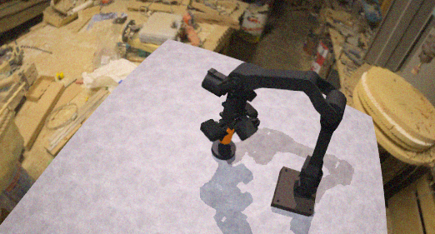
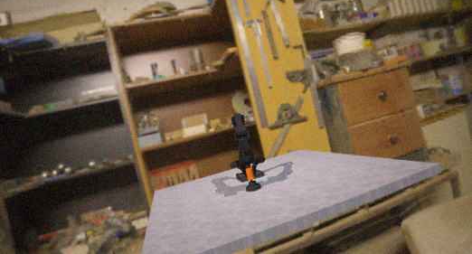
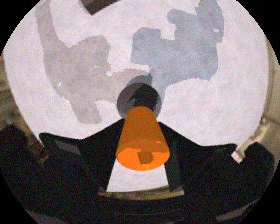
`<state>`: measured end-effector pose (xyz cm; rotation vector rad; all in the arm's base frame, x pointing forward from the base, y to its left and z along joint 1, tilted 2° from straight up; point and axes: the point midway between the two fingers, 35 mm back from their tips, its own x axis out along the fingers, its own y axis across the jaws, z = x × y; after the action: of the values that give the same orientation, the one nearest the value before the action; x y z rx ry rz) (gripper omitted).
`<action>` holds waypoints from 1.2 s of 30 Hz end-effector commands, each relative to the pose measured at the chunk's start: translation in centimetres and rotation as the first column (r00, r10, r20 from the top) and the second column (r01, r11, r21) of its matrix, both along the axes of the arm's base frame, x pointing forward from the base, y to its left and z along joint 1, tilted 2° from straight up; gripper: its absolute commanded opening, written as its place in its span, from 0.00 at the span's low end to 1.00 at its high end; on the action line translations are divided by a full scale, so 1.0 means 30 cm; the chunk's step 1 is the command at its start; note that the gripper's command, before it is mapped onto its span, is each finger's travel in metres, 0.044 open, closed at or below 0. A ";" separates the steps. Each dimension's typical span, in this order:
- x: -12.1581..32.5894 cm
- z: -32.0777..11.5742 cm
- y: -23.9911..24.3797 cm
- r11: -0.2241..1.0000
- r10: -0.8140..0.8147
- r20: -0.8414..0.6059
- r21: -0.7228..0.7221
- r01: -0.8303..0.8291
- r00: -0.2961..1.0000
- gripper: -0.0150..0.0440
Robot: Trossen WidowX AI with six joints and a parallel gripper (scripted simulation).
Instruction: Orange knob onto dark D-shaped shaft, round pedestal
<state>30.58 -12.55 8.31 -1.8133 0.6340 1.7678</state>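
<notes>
The orange knob (image 1: 227,138) (image 2: 250,174) (image 3: 142,131) is held between the fingers of my gripper (image 1: 228,135) (image 3: 140,123), which is shut on it. The dark shaft (image 1: 225,149) (image 3: 145,93) shows below the knob's lower end, above the round dark pedestal (image 1: 215,151) (image 2: 254,187) (image 3: 123,103). The knob is over the shaft, at about its top, and well above the pedestal. It leans a little in the top view. Whether knob and shaft touch is hard to tell. The knob's hole shows as a darker mark in the wrist view; the shaft's flat side is hidden.
The arm's base plate (image 1: 287,193) stands on the pale table top (image 1: 137,168) (image 2: 217,219), to the right of the pedestal in the top view. Shadows of the arm lie around the pedestal. Workshop clutter and shelves are beyond the table edges.
</notes>
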 end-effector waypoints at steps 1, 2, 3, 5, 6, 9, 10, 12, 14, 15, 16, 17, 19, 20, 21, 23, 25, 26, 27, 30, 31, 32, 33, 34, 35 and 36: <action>0.005 -0.001 0.000 1.000 0.007 0.005 0.000 -0.007 1.000 0.25; 0.004 -0.001 0.000 1.000 0.007 0.005 0.000 -0.007 1.000 0.25; 0.003 -0.001 0.001 1.000 0.007 0.005 0.000 -0.007 1.000 0.25; 0.001 -0.003 0.001 1.000 0.007 0.005 0.000 -0.007 1.000 0.25; 0.000 -0.003 0.002 1.000 0.007 0.005 0.000 -0.007 1.000 0.25; -0.002 -0.003 0.002 1.000 0.007 0.005 0.000 -0.007 1.000 0.25; -0.003 -0.003 0.003 1.000 0.007 0.005 0.000 -0.007 1.000 0.25; -0.005 -0.003 0.004 1.000 0.007 0.005 0.000 -0.007 1.000 0.25; -0.007 -0.004 0.004 1.000 0.007 0.005 0.000 -0.007 1.000 0.25; -0.009 -0.004 0.005 1.000 0.007 0.005 0.000 -0.007 1.000 0.25; -0.010 -0.004 0.006 1.000 0.007 0.005 0.000 -0.007 1.000 0.25; -0.012 -0.004 0.006 1.000 0.007 0.005 0.000 -0.007 1.000 0.25; -0.015 0.005 0.007 1.000 0.007 0.005 0.000 -0.007 1.000 0.25; -0.017 0.008 0.008 1.000 0.007 0.005 0.000 -0.007 1.000 0.25; -0.019 0.009 0.009 1.000 0.007 0.005 0.000 -0.007 1.000 0.25; -0.021 0.011 0.009 1.000 -0.002 0.004 0.001 0.002 1.000 0.25; -0.023 0.011 0.010 0.999 -0.047 0.003 0.003 0.047 0.999 0.25; -0.023 0.011 0.010 0.997 -0.080 0.002 0.004 0.080 0.997 0.25; -0.024 0.011 0.010 0.993 -0.122 0.000 0.005 0.122 0.993 0.25; -0.024 0.009 0.010 0.956 -0.292 -0.006 0.011 0.292 0.956 0.25; -0.024 0.008 0.010 0.937 -0.348 -0.008 0.013 0.348 0.938 0.25; -0.024 0.007 0.010 0.915 -0.404 -0.011 0.015 0.404 0.915 0.25; -0.024 0.006 0.010 0.887 -0.460 -0.014 0.016 0.461 0.888 0.25; -0.024 0.005 0.010 0.856 -0.516 -0.017 0.017 0.517 0.856 0.25; -0.023 0.003 0.010 0.820 -0.571 -0.020 0.019 0.571 0.821 0.25; -0.023 0.002 0.010 0.781 -0.624 -0.023 0.020 0.624 0.781 0.25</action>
<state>29.93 -12.29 8.57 -1.5162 0.9330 1.4809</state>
